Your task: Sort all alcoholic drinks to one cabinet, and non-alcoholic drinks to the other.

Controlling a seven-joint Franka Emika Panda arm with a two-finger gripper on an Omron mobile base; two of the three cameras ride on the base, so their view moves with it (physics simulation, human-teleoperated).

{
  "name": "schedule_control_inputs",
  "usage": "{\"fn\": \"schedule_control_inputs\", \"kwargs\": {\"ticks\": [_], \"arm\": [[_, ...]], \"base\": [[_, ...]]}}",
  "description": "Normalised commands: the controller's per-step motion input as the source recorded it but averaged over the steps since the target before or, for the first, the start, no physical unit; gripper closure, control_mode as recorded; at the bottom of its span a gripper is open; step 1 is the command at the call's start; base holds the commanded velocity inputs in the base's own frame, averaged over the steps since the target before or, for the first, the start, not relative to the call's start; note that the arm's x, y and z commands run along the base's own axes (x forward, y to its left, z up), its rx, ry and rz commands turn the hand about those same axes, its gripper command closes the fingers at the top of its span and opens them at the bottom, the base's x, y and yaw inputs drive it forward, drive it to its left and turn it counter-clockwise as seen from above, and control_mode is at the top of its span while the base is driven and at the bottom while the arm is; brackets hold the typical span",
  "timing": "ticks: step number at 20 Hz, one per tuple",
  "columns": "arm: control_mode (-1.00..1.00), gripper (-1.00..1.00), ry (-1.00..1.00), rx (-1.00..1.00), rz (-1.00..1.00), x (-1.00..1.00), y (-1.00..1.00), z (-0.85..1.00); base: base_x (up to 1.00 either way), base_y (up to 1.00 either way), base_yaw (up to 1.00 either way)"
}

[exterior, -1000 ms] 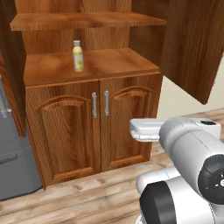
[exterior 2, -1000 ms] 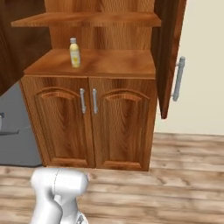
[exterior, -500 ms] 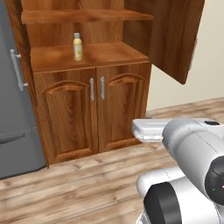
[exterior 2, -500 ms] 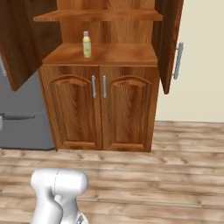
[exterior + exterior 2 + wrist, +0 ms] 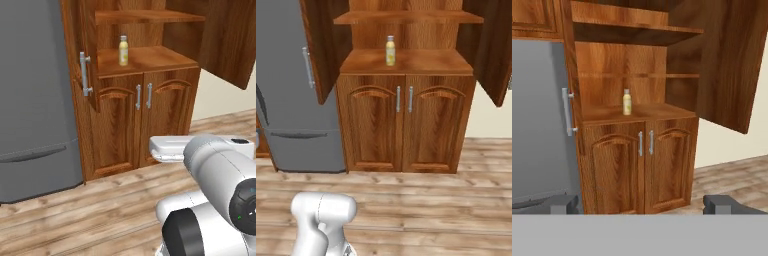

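Observation:
A yellow juice bottle (image 5: 123, 50) (image 5: 390, 50) (image 5: 627, 102) with a pale cap, a non-alcoholic drink, stands upright on the lower shelf board of the brown wooden cabinet (image 5: 150, 60) (image 5: 426, 62) (image 5: 662, 112). The cabinet's upper doors hang open, and its two arched-panel lower doors (image 5: 403, 125) are closed. My gripper (image 5: 642, 205) is open and far back from the cabinet, at about the height of the open shelves. Nothing sits between its fingertips (image 5: 562, 204). The alcoholic drinks are out of view.
A tall grey fridge (image 5: 35, 100) (image 5: 281, 90) (image 5: 537, 125) stands directly left of the cabinet. The open left door (image 5: 85, 74) (image 5: 308, 67) juts out in front of it, and the open right door (image 5: 225, 40) (image 5: 722, 65) swings out to the right. Wooden floor (image 5: 406, 200) lies between me and the cabinet.
The base has moved, so the whole view has shifted: the cabinet sits further right and the fridge has come in on the left. The bottle stays on its shelf and the gripper stays open.

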Motion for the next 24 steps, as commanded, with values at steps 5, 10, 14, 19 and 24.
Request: {"fn": "schedule_control_inputs", "kwargs": {"ticks": [5, 10, 14, 19, 24], "arm": [[1.0, -1.0, 0.0, 0.0, 0.0, 0.0, 0.0, 0.0], [1.0, -1.0, 0.0, 0.0, 0.0, 0.0, 0.0, 0.0], [1.0, -1.0, 0.0, 0.0, 0.0, 0.0, 0.0, 0.0], [1.0, -1.0, 0.0, 0.0, 0.0, 0.0, 0.0, 0.0], [1.0, -1.0, 0.0, 0.0, 0.0, 0.0, 0.0, 0.0]], "base": [[-0.19, 0.88, -0.05], [-0.02, 0.97, -0.04], [0.0, 0.99, -0.02], [0.0, 0.93, -0.01], [0.09, 0.99, -0.03]]}}
